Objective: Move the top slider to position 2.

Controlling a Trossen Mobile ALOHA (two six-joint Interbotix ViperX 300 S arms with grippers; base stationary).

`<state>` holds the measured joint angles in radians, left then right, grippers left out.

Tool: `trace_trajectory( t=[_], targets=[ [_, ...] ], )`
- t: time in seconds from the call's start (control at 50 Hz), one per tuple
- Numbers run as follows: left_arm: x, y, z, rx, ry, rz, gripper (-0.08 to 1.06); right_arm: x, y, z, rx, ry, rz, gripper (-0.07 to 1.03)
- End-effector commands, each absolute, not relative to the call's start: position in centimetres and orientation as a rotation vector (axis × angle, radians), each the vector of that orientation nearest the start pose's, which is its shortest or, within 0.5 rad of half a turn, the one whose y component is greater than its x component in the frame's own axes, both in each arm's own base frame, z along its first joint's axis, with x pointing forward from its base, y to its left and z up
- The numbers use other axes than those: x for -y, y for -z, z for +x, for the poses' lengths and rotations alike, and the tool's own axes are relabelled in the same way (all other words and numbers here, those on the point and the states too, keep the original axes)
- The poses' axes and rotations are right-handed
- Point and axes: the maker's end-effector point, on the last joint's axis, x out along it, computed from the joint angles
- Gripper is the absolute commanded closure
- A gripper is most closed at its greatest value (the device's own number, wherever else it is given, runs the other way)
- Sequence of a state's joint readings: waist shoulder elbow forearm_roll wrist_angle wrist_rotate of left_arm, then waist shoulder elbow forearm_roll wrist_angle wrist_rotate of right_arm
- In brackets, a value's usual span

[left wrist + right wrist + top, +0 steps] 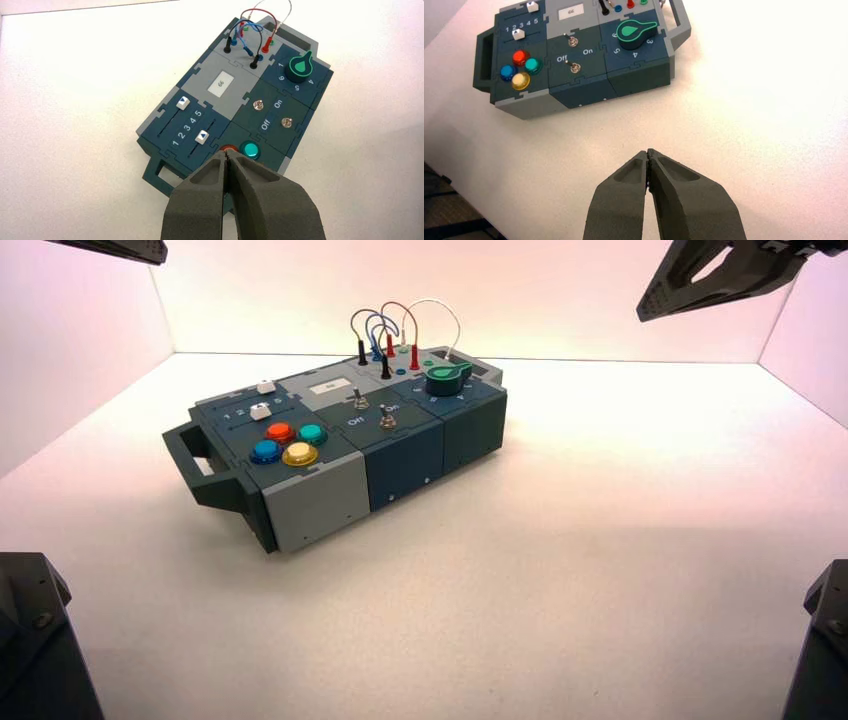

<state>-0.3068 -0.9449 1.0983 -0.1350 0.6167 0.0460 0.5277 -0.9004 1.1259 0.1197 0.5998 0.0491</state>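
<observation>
The top slider is a small white knob that sits at the end of its track beside the numeral 5. It also shows in the high view and in the right wrist view. The numeral 2 is printed between the two tracks. The twin white knob sits about midway along the track that borders the coloured buttons. My left gripper is shut and empty, held high above the box's button end. My right gripper is shut and empty, high above bare table right of the box.
The box stands turned on the white table, its handle to the left. It bears four coloured buttons, two toggle switches, a green knob and looped wires. White walls close the back and sides.
</observation>
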Motion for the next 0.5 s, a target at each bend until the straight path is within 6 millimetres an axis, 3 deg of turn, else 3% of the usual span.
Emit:
trace_trajectory(
  t=[0.02,0.5],
  targets=[
    [7.8,-19.22,20.6,-0.752,0.335,0.021,1.01,-12.16,-17.61,18.34,-0.817,-0.504,-0.035,0.98],
    [7.83,-19.4,20.91,-0.74,0.332,0.02,1.01,-12.14,-17.66,18.26,-0.814,-0.505,-0.033,0.98]
  ],
)
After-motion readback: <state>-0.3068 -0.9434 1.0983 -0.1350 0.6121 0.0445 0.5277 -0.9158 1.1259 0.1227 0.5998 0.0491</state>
